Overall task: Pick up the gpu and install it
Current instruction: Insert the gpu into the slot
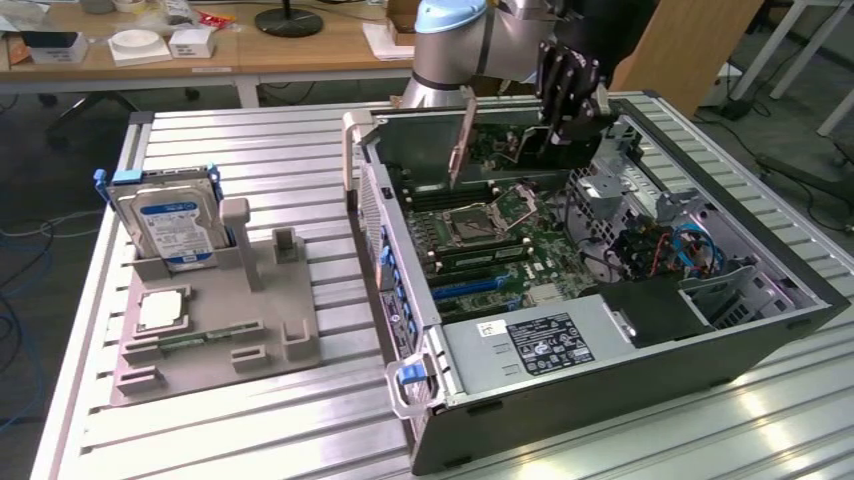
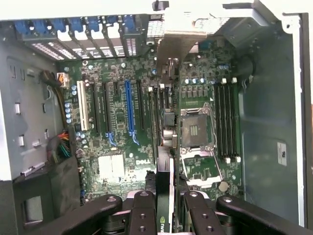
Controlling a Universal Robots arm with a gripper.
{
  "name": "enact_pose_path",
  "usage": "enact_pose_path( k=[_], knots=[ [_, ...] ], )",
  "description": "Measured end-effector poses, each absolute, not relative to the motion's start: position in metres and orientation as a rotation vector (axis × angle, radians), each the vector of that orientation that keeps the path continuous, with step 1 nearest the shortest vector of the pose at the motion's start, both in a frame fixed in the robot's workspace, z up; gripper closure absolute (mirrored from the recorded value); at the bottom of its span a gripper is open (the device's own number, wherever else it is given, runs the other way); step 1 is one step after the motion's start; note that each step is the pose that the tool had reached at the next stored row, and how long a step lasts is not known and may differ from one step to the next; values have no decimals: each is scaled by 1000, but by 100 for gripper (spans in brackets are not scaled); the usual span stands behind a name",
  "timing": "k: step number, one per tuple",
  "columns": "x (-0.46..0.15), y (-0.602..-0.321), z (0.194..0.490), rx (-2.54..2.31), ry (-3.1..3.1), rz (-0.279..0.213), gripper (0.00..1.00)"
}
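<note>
**Gpu (image 1: 514,150) held on edge inside the open computer case (image 1: 641,395)**

Exterior view: the black gripper (image 1: 571,140) of the grey and pale blue robot arm (image 1: 454,30) reaches down into the black tower computer case. The case lies on its side, panel off, on the ribbed silver metal surface (image 1: 267,140). The gpu, a thin flat dark circuit-board card with a narrow silver metal bracket at one end, hangs upright from the gripper above the green motherboard (image 1: 494,235), at the far end of the case. Its bracket slants down close to the case's rear wall. Whether its lower edge touches the board I cannot tell. On the exterior view's left, well apart from the case, a grey moulded holder (image 1: 227,330) carries a silver hard drive with a blue and white label (image 1: 171,225), standing upright. A silver power supply box with a black label (image 1: 534,345) sits at the case's near end.

Wrist view: the black fingers (image 2: 143,213) stand close on either side of the gpu (image 2: 165,191), clamped on it. The card is seen edge-on and runs away from the gripper (image 2: 165,215) to its silver bracket by the case's rear slot openings. Beneath it, the card lines up between a long blue expansion slot (image 2: 128,110) and the square silver processor socket (image 2: 196,129), just beside the black slots. Black memory slots (image 2: 227,122) lie beyond the socket.
</note>
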State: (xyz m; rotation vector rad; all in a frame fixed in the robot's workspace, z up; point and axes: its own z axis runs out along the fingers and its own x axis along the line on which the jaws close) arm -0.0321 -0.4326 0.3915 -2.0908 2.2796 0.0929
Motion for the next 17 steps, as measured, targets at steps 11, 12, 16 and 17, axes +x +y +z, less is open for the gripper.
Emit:
enact_pose_path(
  k=[11, 12, 16, 17],
  knots=[
    [-34, -433, 386, -2160, 2216, 96, 73],
    [-35, -433, 386, -2160, 2216, 96, 73],
    [-40, -433, 385, -2160, 2216, 96, 73],
    [-41, -433, 385, -2160, 2216, 96, 73]
  ],
)
